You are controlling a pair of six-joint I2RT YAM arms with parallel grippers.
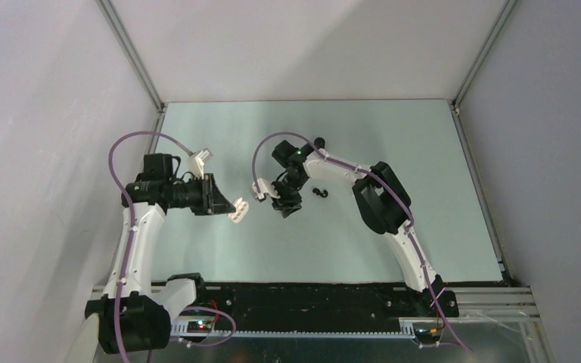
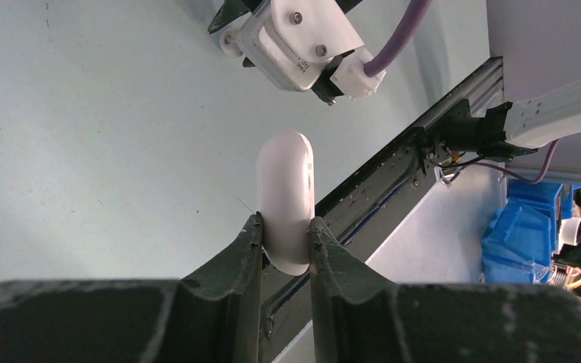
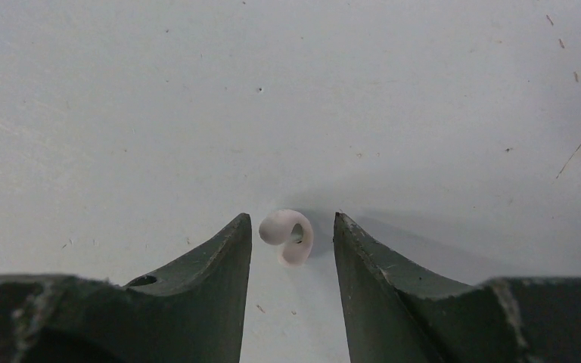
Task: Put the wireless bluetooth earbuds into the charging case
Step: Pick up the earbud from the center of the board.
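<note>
Across the matte, pale table [image 1: 393, 144], shown whole only from above. Clamped in the left pincer [image 2: 285, 227], shut snug on its flat sides: a smooth white pebble-shaped case [image 2: 287, 181], seen edge-on, off the table; lower end visible between the fingers. Spread apart, the right pincer [image 3: 291, 223], flanking but not touching a glossy white curled earbud [image 3: 287, 236] on the table, unseen overhead beneath that arm. Nearby from above, tiny black earbuds [image 1: 319, 192], shape hard to make out.
</note>
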